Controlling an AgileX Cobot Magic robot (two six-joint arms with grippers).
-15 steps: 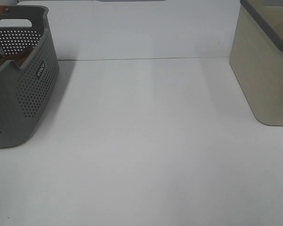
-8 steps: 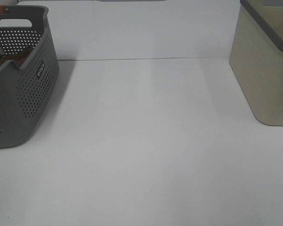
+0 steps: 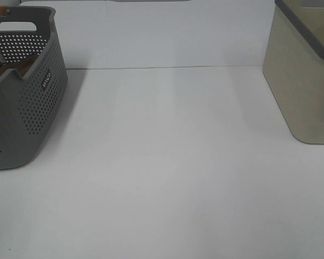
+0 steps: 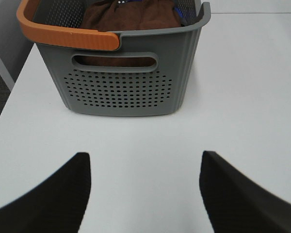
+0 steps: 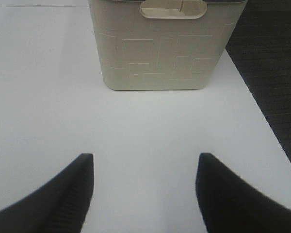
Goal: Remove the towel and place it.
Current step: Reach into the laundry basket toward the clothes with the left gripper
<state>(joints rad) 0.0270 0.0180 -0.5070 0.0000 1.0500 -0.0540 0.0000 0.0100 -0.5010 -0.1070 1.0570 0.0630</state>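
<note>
The dark brown towel (image 4: 131, 17) lies bunched inside the grey perforated basket (image 4: 121, 87), which has an orange handle (image 4: 63, 36). In the high view the basket (image 3: 21, 108) stands at the left edge, with a sliver of the brown towel (image 3: 11, 70) showing over its rim. My left gripper (image 4: 144, 194) is open and empty above the table, short of the basket's end wall. My right gripper (image 5: 143, 194) is open and empty, facing a beige bin (image 5: 167, 46). Neither gripper shows in the high view.
The beige bin with a grey rim (image 3: 305, 75) stands at the right of the white table (image 3: 167, 162). A bit of blue cloth (image 4: 131, 1) shows beside the towel in the basket. The table's edge and dark floor lie beside the bin (image 5: 276, 63).
</note>
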